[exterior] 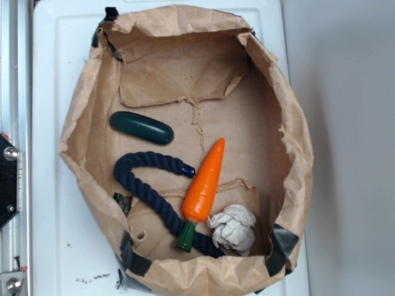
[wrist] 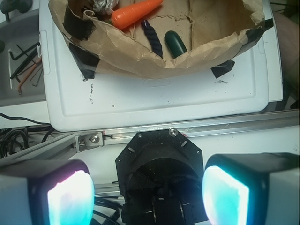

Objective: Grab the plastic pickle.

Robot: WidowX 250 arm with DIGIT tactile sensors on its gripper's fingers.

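Pickle [exterior: 141, 128] lying loose in paper bag [exterior: 290, 142], apart from rope [exterior: 148, 185] and carrot [exterior: 206, 182]; gripper [wrist: 147, 194] spread wide, gripping nothing, hovering outside bag.

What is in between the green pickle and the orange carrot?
In the exterior view, the plastic pickle and the carrot have the end of the dark blue rope lying between them on the brown paper.

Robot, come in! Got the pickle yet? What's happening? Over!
Gripper open, empty, outside the paper bag. Plastic pickle lying flat inside the bag, untouched. Blue rope just beside it, carrot farther off; nothing on top. Over.
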